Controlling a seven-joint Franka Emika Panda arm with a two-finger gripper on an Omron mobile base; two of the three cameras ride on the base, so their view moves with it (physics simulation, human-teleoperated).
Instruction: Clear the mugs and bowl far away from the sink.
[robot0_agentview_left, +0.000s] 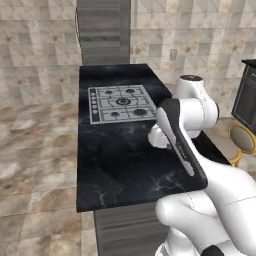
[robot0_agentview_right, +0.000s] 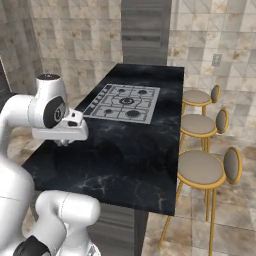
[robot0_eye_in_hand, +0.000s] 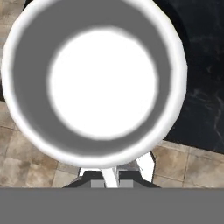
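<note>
A white mug (robot0_eye_in_hand: 103, 81), with a grey inner wall and a bright bottom, looms large in the hand view. My gripper (robot0_eye_in_hand: 114, 173) is shut on its handle and holds it in the air. Under the mug lie the edge of the black counter (robot0_eye_in_hand: 201, 78) and the tiled floor (robot0_eye_in_hand: 26, 166). From the right base view, my hand (robot0_agentview_right: 65, 132) hovers above the counter's left edge, near the front. In the left base view the forearm covers most of the hand. The sink is out of view.
A gas hob (robot0_agentview_left: 121, 104) is set into the black marble counter (robot0_agentview_left: 115, 170) further back. Three round stools (robot0_agentview_right: 200, 167) with yellow frames line the counter's right side. A dark appliance (robot0_agentview_left: 247, 95) stands at the far right.
</note>
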